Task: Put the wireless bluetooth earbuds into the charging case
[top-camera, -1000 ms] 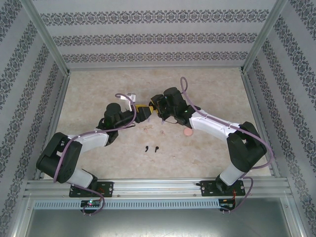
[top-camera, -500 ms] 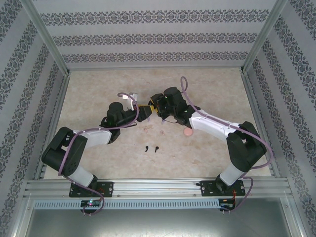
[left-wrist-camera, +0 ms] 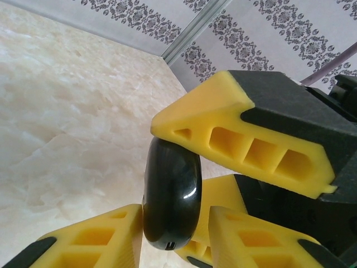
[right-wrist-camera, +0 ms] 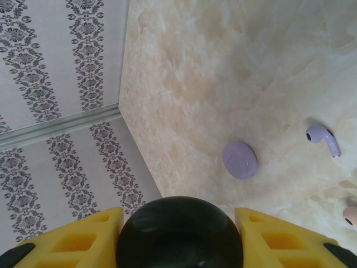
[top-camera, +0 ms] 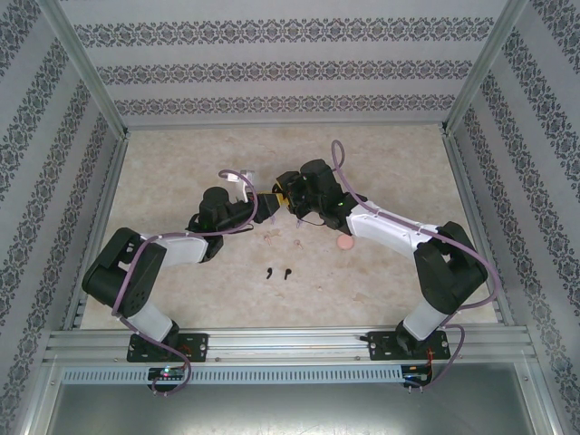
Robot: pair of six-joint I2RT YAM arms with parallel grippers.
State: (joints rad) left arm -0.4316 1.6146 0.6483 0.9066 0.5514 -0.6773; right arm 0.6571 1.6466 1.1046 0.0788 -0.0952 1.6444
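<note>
A glossy black round charging case is clamped across its width by my right gripper, raised above the table. My left gripper straddles that case edge-on: one pad touches its left face, and a slim gap shows at the other pad. Both grippers meet at mid-table, left gripper facing right gripper. Two black earbuds lie on the table nearer the arm bases. A lilac earbud and part of a pink earbud lie below the right gripper.
A shut lilac case lies flat on the marble table under the right gripper. A pink case sits beside the right forearm. Patterned walls and metal rails enclose the table on three sides.
My left arm has reached right toward the right gripper, and its jaws have narrowed around the black case. The right arm and the earbuds have stayed put.
</note>
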